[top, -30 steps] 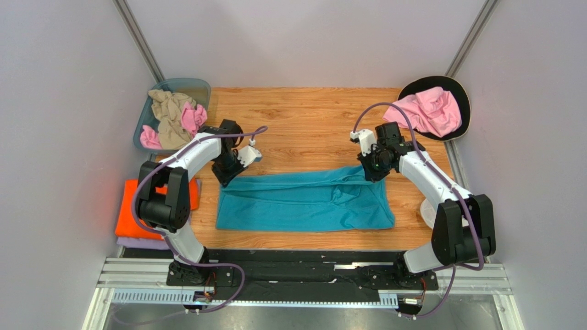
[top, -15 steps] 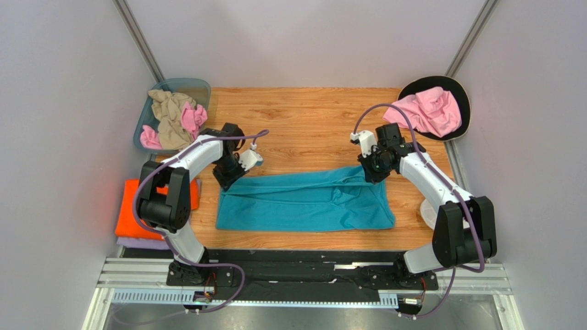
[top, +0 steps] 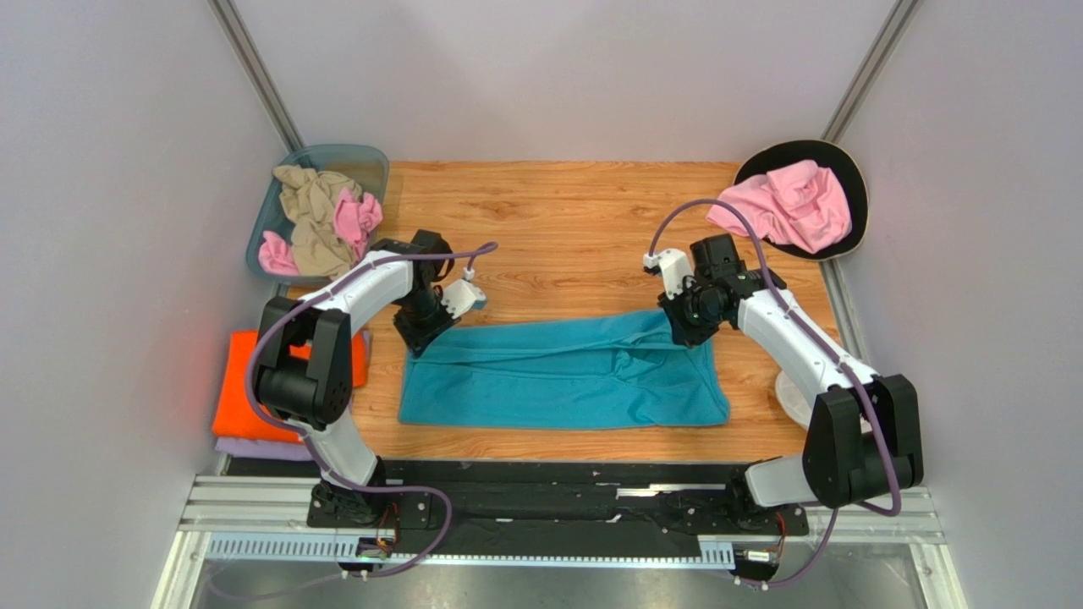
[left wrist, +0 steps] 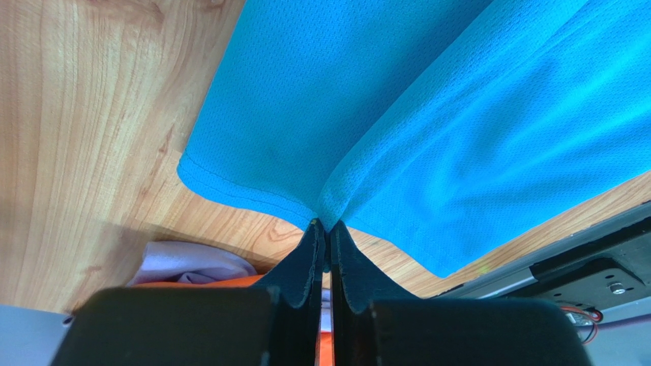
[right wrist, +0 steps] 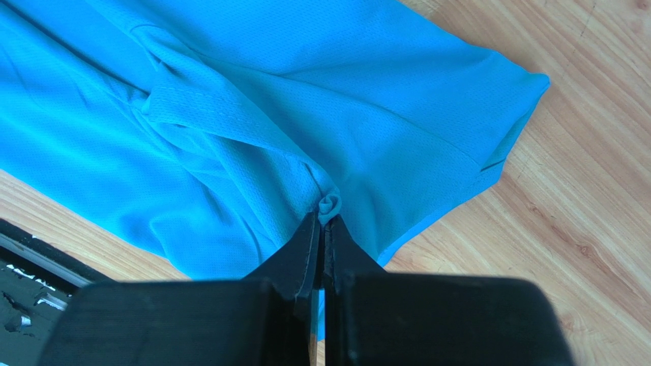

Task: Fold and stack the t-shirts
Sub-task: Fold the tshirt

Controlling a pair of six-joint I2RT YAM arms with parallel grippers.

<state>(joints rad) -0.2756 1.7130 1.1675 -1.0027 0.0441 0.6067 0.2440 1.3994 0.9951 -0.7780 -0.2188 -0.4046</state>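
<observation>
Lab test cell: plain grey walls (top: 115,190), aluminium rail frame (top: 254,518).

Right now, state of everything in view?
teal shirt: spread on the table, wrinkled, pinched at both short ends
left tool: shut on teal shirt
right tool: shut on teal shirt
stack: folded, orange on purple
bin: holds crumpled clothes
pink shirt: crumpled, unfolded
</observation>
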